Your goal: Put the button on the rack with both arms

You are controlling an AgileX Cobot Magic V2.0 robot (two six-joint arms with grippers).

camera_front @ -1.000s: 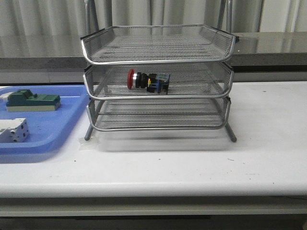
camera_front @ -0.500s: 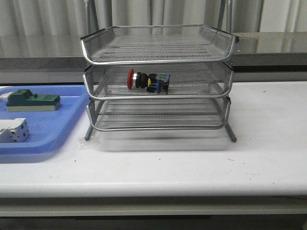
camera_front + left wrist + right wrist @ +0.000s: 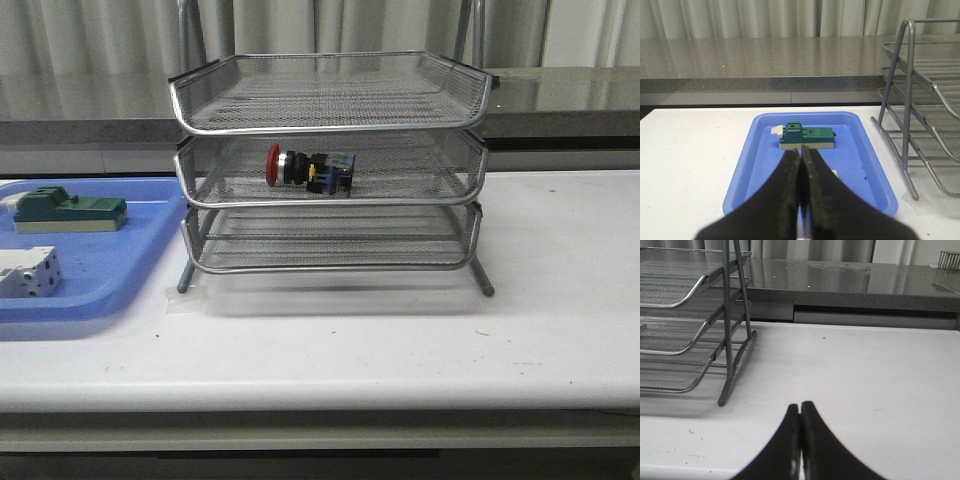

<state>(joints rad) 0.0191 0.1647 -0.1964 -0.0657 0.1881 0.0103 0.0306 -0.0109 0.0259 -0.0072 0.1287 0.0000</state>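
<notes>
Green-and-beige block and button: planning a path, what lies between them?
In the front view, the blue tray rim and the rack mesh wall separate green-and-beige block from button.

The front view faces the rack (image 3: 330, 165) squarely across the counter (image 3: 400, 340). Both wrist views look low along the counter, sharing the rack's opposite ends, seemingly from closer in.
</notes>
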